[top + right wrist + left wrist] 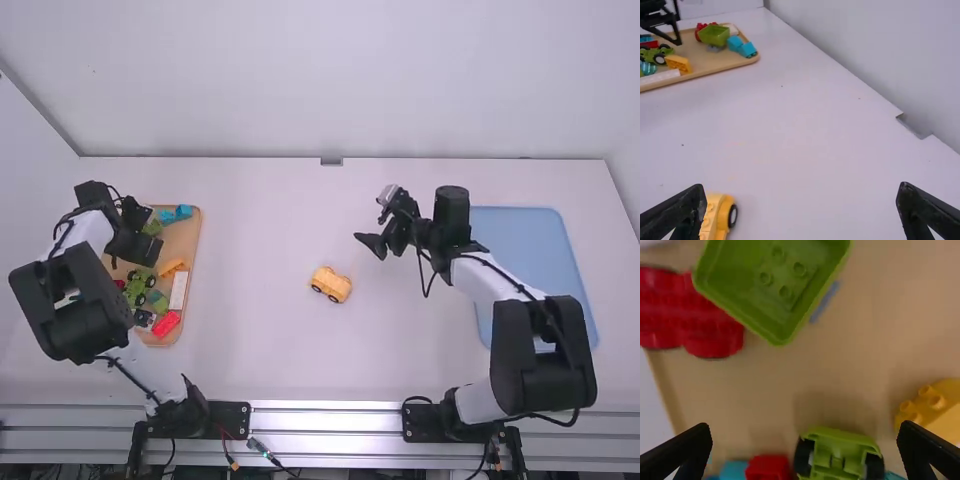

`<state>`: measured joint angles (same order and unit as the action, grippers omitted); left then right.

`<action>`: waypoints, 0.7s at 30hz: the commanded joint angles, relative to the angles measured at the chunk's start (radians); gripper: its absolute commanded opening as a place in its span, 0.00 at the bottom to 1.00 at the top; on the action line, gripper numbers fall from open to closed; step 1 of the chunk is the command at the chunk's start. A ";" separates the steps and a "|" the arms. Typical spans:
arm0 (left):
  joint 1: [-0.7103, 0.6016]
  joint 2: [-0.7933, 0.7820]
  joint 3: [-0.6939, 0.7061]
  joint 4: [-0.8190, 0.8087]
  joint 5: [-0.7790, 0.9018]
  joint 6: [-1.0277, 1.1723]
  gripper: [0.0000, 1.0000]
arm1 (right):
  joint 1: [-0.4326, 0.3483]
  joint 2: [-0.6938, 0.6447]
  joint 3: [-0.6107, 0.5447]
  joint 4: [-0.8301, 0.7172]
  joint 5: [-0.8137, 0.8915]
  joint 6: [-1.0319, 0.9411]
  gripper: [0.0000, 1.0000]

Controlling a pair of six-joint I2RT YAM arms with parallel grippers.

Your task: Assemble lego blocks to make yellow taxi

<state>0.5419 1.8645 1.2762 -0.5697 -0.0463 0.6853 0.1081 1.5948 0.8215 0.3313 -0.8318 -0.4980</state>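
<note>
you have your left gripper (805, 432) above the wooden tray (181, 240), at nine o'clock from the yellow car (330, 284) on the high view; its fingers are parted with nothing between them, and they point down into the tray, likely so you can pick out the next part; the yellow block (935, 407) lies near one finger rather than between the two, at two o'clock from the green wheeled base (139, 285) on the high view, so you would probably shift over it before closing; the green tub (775, 285) and the red piece (705, 322) share the tray, and a careless approach could nudge them; your right gripper (800, 187) is at one o'clock from the car, empty and spread wide, perhaps held back to leave room around the build, yet near enough to steady it; the car stands upright on its wheels by itself on the table (270, 360), studs (705, 221) facing up, which suits pressing a part on from above; the taxi looks partly built to you, with that yellow block a likely addition.
</note>
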 commanded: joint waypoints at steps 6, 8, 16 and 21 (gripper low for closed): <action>-0.078 0.015 0.008 -0.097 -0.008 0.027 0.99 | -0.043 -0.018 0.077 -0.002 -0.063 0.005 0.99; -0.112 0.015 0.032 -0.139 0.033 0.201 0.99 | -0.044 -0.018 0.082 -0.002 -0.076 0.005 0.99; -0.138 0.016 0.060 -0.116 0.035 0.401 0.99 | -0.043 -0.018 0.082 -0.006 -0.076 0.031 0.99; -0.087 0.017 0.060 -0.105 0.109 0.534 0.99 | -0.044 -0.018 0.082 -0.025 -0.076 0.031 0.99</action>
<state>0.4232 1.8645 1.3231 -0.6682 0.0101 1.1076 0.0647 1.5948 0.8776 0.3096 -0.8921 -0.4774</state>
